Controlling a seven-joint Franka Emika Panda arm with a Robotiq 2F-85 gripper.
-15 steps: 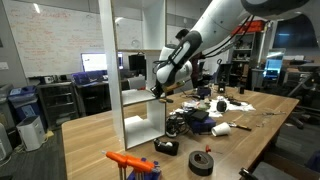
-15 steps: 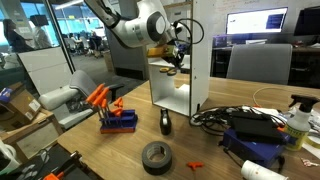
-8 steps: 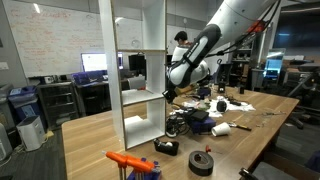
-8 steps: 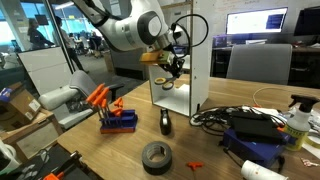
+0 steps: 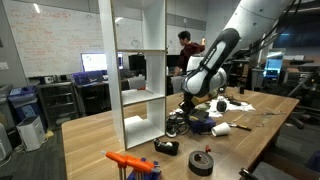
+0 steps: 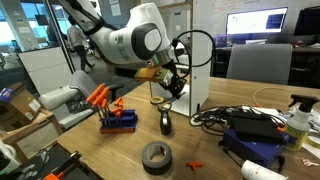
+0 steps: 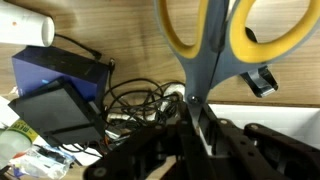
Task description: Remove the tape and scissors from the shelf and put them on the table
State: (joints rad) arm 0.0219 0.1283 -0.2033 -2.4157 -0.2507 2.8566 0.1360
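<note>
My gripper (image 7: 197,125) is shut on the grey blades of the scissors (image 7: 200,50); their orange-yellow handles stick out ahead of it. In both exterior views it hangs beside the white shelf (image 5: 140,70) (image 6: 192,60), outside the compartments and a little above the wooden table (image 6: 90,150) (image 5: 90,140). The gripper (image 6: 171,86) (image 5: 188,103) is over the cable clutter. The black tape roll (image 6: 155,157) (image 5: 201,162) lies flat on the table near its front edge, apart from the gripper.
A small flat black object (image 6: 166,123) lies by the shelf foot. Several orange-handled tools rest on a blue stand. Tangled cables (image 7: 140,100) (image 6: 225,118), a blue box (image 7: 55,70) and a bottle (image 6: 298,120) crowd the table beside the shelf.
The arm has drawn out of the shelf compartment and moved down and away from the shelf, carrying the scissors. The tape roll has not moved.
</note>
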